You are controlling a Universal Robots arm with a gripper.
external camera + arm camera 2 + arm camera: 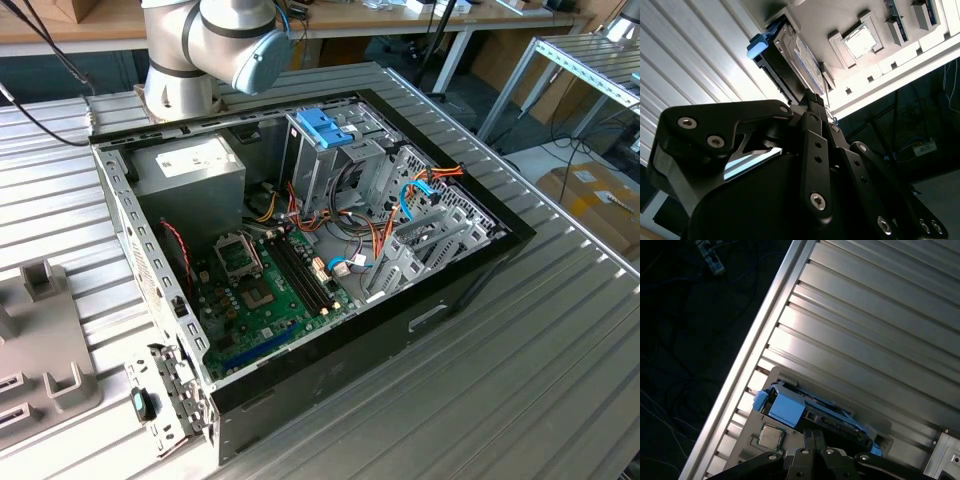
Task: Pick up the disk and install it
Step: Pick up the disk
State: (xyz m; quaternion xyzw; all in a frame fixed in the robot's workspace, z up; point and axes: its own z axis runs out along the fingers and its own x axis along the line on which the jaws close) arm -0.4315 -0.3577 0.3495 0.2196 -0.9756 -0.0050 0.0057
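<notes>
In both wrist views the disk (801, 56) (790, 408) stands on edge in a slot of a grey holder (822, 20) (771, 374), its light-blue carrier rail wrapped round its rim and its labelled face showing in the second wrist view; a square processor chip (860, 41) (771, 436) lies flat in a recess of the same holder, just beside the disk; the holder rests on the ribbed aluminium counter (700, 60) (880, 315) (520, 350), near its edge. The black gripper (814, 98) (813, 434) reaches up to the near edge of the disk; the jaws are closed, with nothing between them. In the exterior view an open computer case (450, 300) lies on its side on the counter, its green motherboard (262, 295) exposed; a blue plastic bracket (325, 127) sits atop the metal drive cage (318, 175); the arm's base (185, 60) stands behind the case.
</notes>
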